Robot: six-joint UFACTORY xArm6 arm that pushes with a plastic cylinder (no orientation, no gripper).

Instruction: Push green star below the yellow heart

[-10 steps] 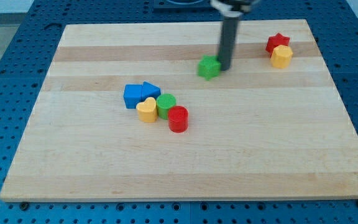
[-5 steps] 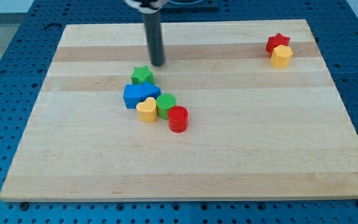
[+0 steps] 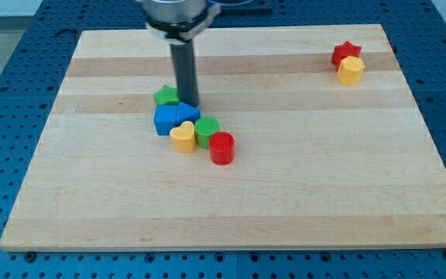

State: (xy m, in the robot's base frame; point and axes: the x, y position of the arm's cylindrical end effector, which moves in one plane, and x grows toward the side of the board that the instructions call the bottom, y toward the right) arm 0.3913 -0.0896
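rod: straight, dark grey to black cylinder, smooth and plain, the same width along all its visible length
my tip (image 3: 189, 104): blunt, flat-cut lower end in the same dark colour as the rod
mount: wider round collar at the rod's 12 o'clock end, silver-grey metal with a darker band around it, cut off by the view's top
cables, screws, markings: none can be made out

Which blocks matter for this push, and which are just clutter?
In play: green star, yellow heart, my tip at the star's right.

Clutter: blue blocks, green cylinder, red cylinder, red star, yellow block.
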